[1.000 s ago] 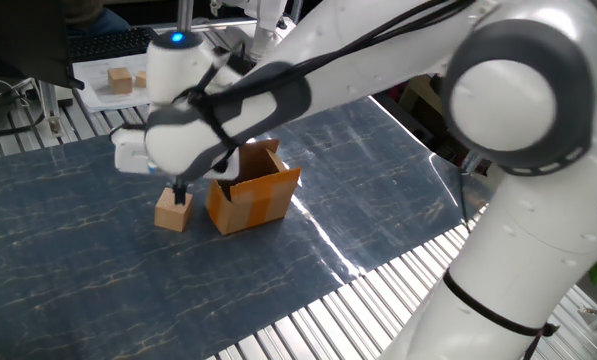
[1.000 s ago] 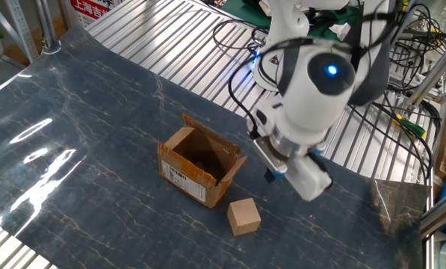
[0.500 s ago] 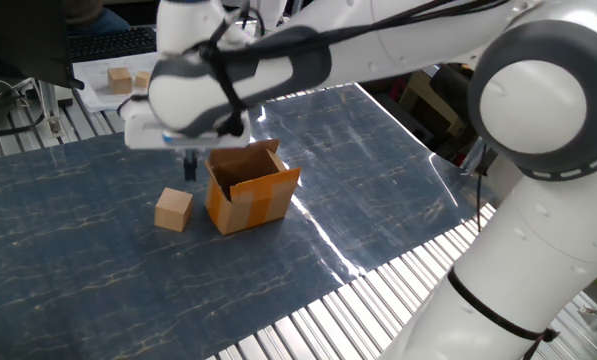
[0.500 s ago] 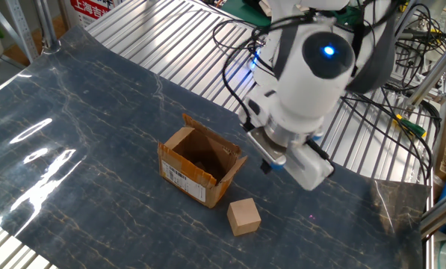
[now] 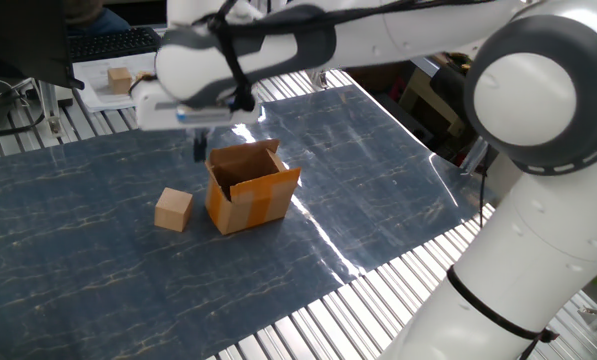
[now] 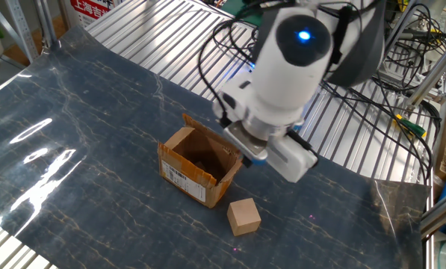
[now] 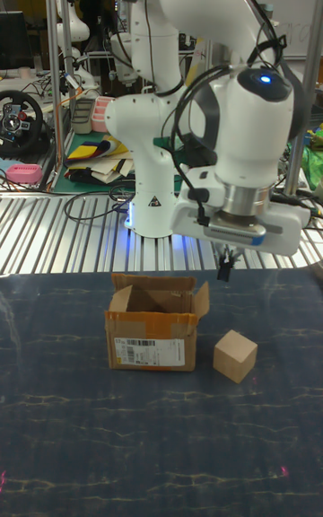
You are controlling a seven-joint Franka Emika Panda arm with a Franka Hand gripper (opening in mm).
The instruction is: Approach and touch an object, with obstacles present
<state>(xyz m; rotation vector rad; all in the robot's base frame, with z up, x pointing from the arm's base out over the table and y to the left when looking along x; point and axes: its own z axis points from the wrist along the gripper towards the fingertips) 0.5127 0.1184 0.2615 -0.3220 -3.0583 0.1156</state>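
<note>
Claw (image 7: 224,271): fingers look pressed together, empty, I hold it above the cardboard box (image 7: 151,334) rim.
Cube (image 7: 235,356): untouched, just right of box.

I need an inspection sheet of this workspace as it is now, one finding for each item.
Surface: dark blue marbled mat on a ribbed metal table.
Job's things: wooden cube on the mat, apart from the open cardboard box.
Clutter: tan blocks on a white tray at the far edge.
Hand: hand hangs above the mat, touching nothing; fingers look shut.
Cables: black cables behind the arm.
Surroundings: lab benches, steering wheel.
</note>
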